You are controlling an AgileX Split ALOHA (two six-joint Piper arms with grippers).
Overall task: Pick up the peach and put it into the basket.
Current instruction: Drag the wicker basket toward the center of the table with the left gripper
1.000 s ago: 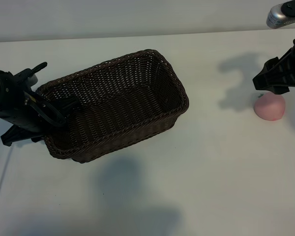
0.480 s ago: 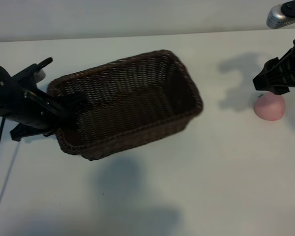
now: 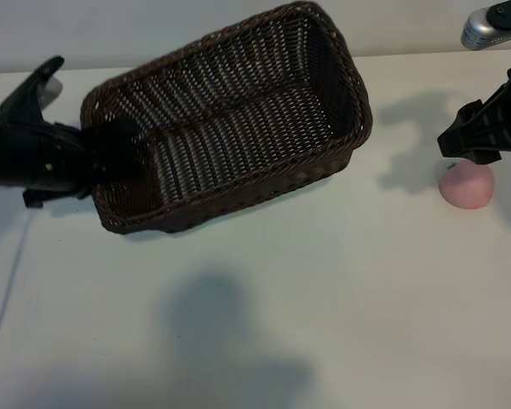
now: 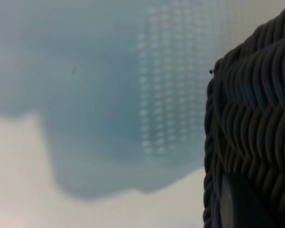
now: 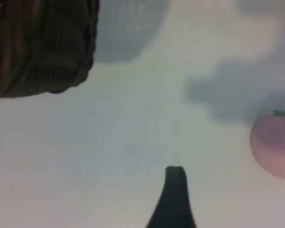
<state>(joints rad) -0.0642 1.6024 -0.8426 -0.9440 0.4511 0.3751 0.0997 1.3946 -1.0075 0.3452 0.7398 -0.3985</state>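
Observation:
The dark-brown woven basket (image 3: 238, 192) hangs tilted above the white table at left centre, its open side facing the exterior camera. My left gripper (image 3: 119, 155) is shut on the rim at the basket's left end; in the left wrist view the braided wall (image 4: 256, 123) fills one side, right against a finger. The pale-pink peach (image 3: 467, 185) with its green leaf lies on the table at the far right. My right gripper (image 3: 473, 141) hovers just above and behind it, open and empty. In the right wrist view one dark fingertip (image 5: 175, 183) shows, the peach (image 5: 275, 147) off to the side.
A corner of the lifted basket (image 5: 38, 42) shows in the right wrist view, with its shadow on the table beneath. A silver object (image 3: 481, 30) sits at the far right corner. Bare white table (image 3: 324, 298) spreads across the front.
The left gripper has closed on the basket's rim and lifted it, swinging it up and to the right, tilted. The right arm and the peach have not moved.

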